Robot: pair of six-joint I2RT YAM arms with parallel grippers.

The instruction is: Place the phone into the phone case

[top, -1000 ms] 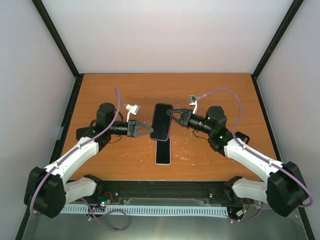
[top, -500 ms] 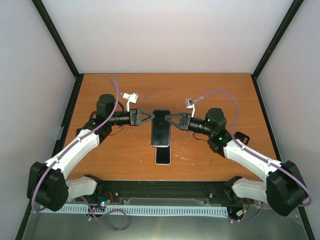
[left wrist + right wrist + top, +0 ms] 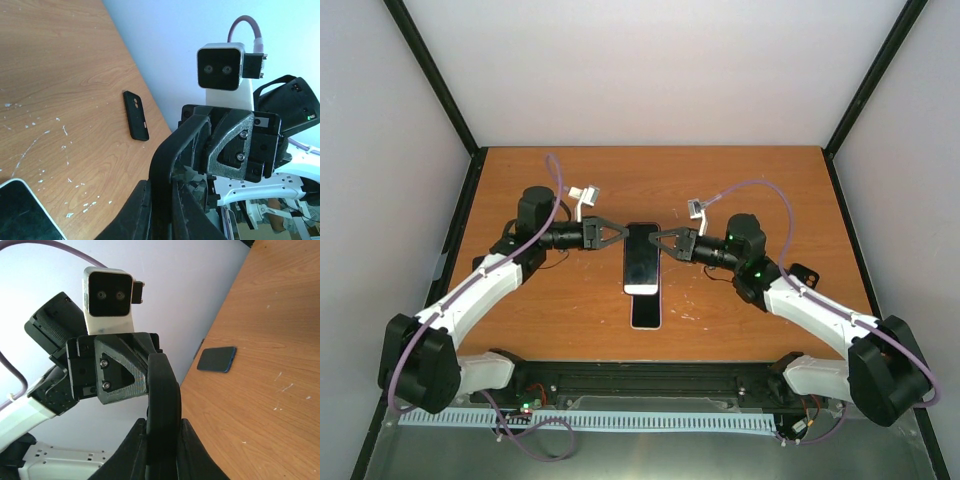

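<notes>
The phone point(image 3: 640, 262) is clenched at its long edges by the left jaws and right jaws, above the case point(image 3: 646, 312) on the tabletop point(image 3: 570, 320). If lowered tilted, a corner may be caught on the rim and the case pushed away.

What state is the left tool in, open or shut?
Shut: the left wrist view shows the left tool clamping a dark slab between its fingers; the right tool grips the opposite edge.
</notes>
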